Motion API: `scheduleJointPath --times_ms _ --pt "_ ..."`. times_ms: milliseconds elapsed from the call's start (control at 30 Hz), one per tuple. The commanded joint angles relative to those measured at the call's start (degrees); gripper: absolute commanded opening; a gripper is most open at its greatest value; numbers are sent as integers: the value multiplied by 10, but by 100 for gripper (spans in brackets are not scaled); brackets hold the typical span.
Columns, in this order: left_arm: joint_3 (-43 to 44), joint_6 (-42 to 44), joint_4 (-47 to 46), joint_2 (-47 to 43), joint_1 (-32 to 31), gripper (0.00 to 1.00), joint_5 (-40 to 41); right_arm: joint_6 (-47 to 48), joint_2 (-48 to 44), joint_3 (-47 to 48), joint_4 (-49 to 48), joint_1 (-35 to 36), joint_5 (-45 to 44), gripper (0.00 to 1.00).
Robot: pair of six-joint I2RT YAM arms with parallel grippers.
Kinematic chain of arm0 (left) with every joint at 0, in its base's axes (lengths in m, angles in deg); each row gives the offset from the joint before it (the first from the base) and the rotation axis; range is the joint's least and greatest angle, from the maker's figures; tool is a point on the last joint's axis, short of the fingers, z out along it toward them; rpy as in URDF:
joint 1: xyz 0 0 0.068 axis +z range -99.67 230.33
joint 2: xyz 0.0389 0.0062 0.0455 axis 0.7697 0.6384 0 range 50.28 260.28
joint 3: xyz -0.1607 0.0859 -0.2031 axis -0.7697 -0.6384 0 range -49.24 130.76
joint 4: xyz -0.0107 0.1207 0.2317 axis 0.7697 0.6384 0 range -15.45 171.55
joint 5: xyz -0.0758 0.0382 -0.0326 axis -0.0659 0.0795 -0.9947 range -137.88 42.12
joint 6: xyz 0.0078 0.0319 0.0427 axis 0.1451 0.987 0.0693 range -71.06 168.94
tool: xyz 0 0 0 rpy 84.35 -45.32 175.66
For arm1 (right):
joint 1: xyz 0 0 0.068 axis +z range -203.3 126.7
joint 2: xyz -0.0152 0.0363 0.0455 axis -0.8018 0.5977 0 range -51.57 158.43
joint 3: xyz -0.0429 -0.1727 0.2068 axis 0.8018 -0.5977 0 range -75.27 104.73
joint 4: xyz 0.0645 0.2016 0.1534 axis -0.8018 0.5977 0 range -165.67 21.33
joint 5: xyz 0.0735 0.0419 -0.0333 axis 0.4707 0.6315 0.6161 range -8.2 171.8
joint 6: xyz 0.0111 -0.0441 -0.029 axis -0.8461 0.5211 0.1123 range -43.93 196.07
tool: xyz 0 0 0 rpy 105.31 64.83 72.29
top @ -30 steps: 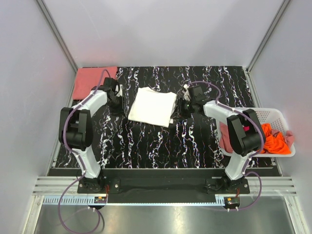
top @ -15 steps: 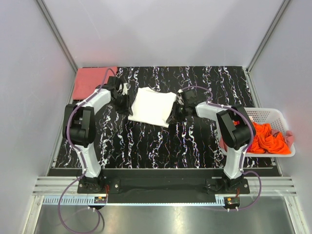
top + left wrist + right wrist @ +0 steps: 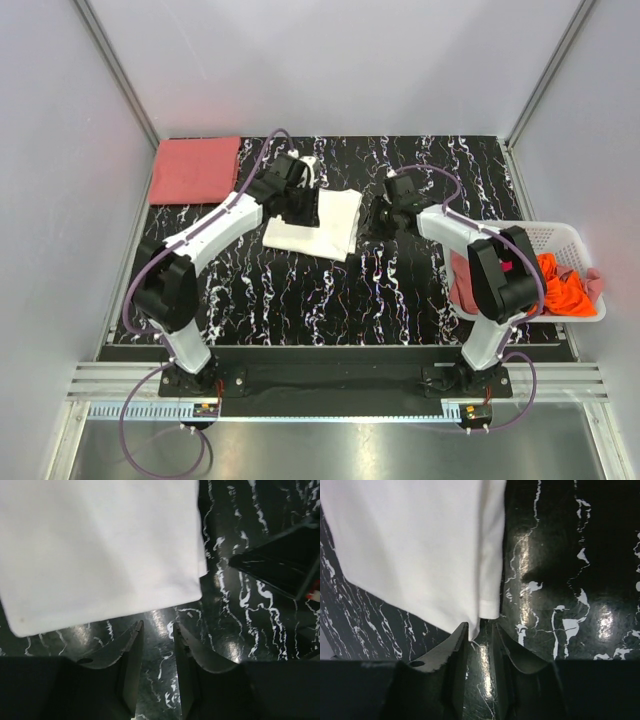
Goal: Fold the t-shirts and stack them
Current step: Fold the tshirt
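Tabletop (image 3: 330, 290) black marbled, walls (image 3: 330, 60) grey; left end effector (image 3: 158, 626) and right end effector (image 3: 480, 627) slightly parted, empty.

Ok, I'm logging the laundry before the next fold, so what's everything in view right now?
cream-white t-shirt: one, folded, table centre, between the two grippers.
salmon-pink t-shirt: one, folded, far left corner of the table.
orange t-shirt: one, crumpled, inside the basket.
dusty pink cloth: count unclear, over the basket's left rim and at its right end.
basket: one, white slatted, right edge of the table.
table: one, black with white veining.
left gripper: slightly open, empty, at the cream-white t-shirt's edge.
right gripper: slightly open, at that shirt's corner.
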Motion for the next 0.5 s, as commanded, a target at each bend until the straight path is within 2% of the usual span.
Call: scheduleJointPath --times_ms 0,33,100,200,300,333,467 --pt "20 -26 -27 18 10 36 0 -5 37 11 0 -9 7 34" --pt "26 -22 -28 29 18 37 -13 -5 44 17 -9 -9 22 39" --pt "32 -4 -31 39 26 45 -59 -7 46 20 -22 -9 39 43" --pt "56 31 -18 61 61 46 -116 -4 38 21 -34 -9 43 47" --pt "85 55 -9 83 128 46 -168 12 46 35 -34 -9 52 52" --pt "99 76 -8 97 164 46 -182 18 47 38 -34 -9 53 52" --pt "157 137 26 164 218 46 -246 29 37 29 -33 -9 69 52"
